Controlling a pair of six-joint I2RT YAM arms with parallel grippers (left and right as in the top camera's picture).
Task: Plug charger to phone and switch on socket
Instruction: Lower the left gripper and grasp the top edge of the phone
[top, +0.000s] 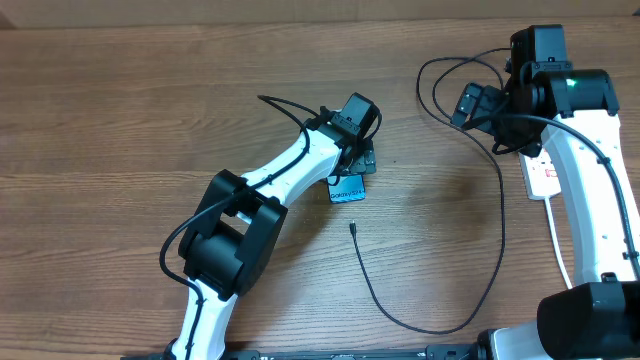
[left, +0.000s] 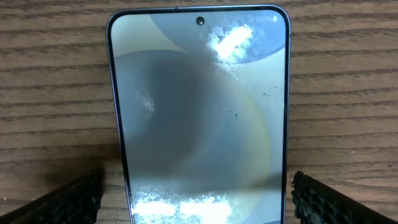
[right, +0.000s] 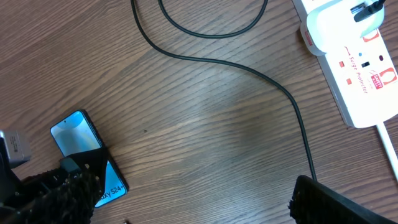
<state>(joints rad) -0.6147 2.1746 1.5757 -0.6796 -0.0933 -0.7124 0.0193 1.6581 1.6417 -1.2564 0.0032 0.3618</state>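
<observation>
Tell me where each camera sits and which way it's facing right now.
Overhead: above the table, looking straight down on left arm, right arm, phone, charger, socket.
Left wrist: close over the phone, facing down; its fingers at the bottom corners.
Right wrist: higher, angled across the table at socket, charger, phone; one finger bottom right.
Shared: all three show the phone.

The phone (top: 347, 188) is laid at the middle of the desk (top: 120, 120). The socket (top: 540, 178) is set far right, with the charger (top: 503, 235) looped between them.
</observation>
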